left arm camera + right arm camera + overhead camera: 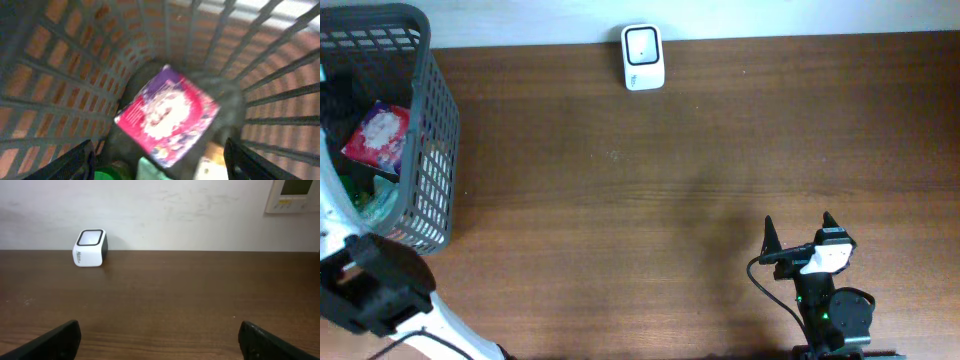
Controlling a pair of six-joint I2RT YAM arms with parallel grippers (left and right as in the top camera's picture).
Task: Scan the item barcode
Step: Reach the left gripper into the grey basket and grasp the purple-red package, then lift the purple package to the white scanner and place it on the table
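- Spread wide at the lower corners of the left wrist view: dark fingers [75, 160] of the left claw [160, 165], open, gripping nothing.
- Hangs down inside the grey basket [60, 65], mesh walls on every side.
- Just beyond the fingers, between them and lower down: pink packet [167, 115], lying on the dark basket floor, too blurred for any print to be read.
- Beside its lower edge, a green thing [107, 175], mostly cut off by the frame.
- From overhead, places the basket at the left edge of the brown tabletop [670, 180], packet within, close to the right-hand wall.
- Right claw [162, 342] likewise open and empty, low over the tabletop near the front right.
- Far across from it, at the back edge by the pale wall: white scanner [91, 247], well apart from the basket and from both claws.
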